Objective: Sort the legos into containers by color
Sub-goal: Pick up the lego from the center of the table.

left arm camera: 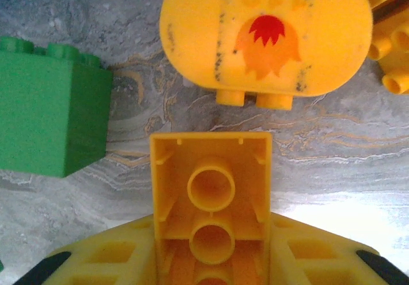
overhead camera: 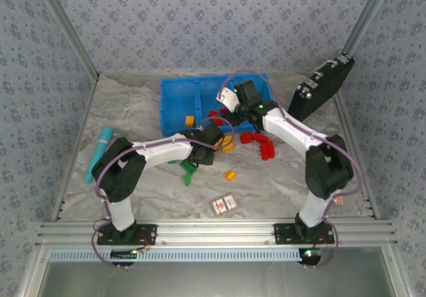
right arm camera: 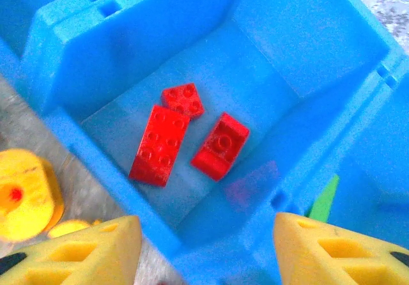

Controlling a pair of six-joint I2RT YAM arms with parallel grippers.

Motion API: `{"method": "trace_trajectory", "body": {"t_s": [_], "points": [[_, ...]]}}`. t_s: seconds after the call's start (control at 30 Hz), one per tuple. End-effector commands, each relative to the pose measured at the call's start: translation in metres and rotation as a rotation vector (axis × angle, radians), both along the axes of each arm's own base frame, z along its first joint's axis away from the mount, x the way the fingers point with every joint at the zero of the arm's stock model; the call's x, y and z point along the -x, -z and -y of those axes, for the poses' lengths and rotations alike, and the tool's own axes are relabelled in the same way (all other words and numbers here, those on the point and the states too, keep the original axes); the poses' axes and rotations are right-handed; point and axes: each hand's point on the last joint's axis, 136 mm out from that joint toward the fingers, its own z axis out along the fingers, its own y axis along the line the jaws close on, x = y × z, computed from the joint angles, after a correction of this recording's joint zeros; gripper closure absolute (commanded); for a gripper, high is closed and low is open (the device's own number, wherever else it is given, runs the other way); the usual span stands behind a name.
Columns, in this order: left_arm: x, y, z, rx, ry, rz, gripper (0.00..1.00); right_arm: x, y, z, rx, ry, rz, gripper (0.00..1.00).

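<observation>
Legos [right arm camera: 160, 144], three red ones, lie together in the blue bin [right arm camera: 128, 48] right under the wide-open right gripper [right arm camera: 208, 259]. Left gripper [left arm camera: 211, 259] squeezes a yellow brick [left arm camera: 211, 183] between its fingers, likely to carry it to its own spot.

Smooth, glossy plastic: a yellow brick [left arm camera: 211, 195] sits between the matt yellow plastic fingers [left arm camera: 102, 259] of the left gripper [left arm camera: 211, 254]. Just ahead of it lies a scuffed round yellow piece [left arm camera: 265, 36], and to its left a satin green brick [left arm camera: 48, 115], all on a matt marbled sheet [left arm camera: 319, 170]. Beneath the right gripper [right arm camera: 208, 250], a shiny blue plastic bin [right arm camera: 307, 74] holds glossy red bricks [right arm camera: 160, 146].
</observation>
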Motion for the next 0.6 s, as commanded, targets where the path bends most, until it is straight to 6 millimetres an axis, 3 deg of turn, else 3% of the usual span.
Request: {"method": "trace_trajectory", "body": {"t_s": [0.0, 0.13, 0.23, 0.27, 0.37, 0.47, 0.57], "points": [[-0.003, 0.005, -0.007, -0.012, -0.005, 0.008, 0.67, 0.019, -0.016, 0.018, -0.061, 0.061, 0.028, 0.41], [-0.006, -0.005, -0.009, -0.008, 0.007, 0.034, 0.71, 0.072, -0.006, 0.013, -0.136, -0.05, -0.042, 0.39], [-0.011, -0.025, -0.012, 0.002, 0.008, 0.071, 0.72, 0.105, -0.004, 0.017, -0.157, -0.074, -0.038, 0.37], [-0.015, -0.035, -0.012, 0.024, 0.007, 0.081, 0.72, 0.115, -0.003, 0.018, -0.163, -0.081, -0.036, 0.35], [-0.029, -0.073, -0.011, 0.058, 0.017, 0.132, 0.73, 0.151, -0.001, 0.013, -0.178, -0.165, -0.022, 0.18], [-0.044, -0.111, -0.012, 0.086, 0.033, 0.204, 0.73, 0.182, 0.001, 0.005, -0.206, -0.228, -0.009, 0.12], [-0.059, -0.137, -0.014, 0.111, 0.035, 0.259, 0.73, 0.203, 0.001, -0.004, -0.236, -0.248, 0.013, 0.11]]}}
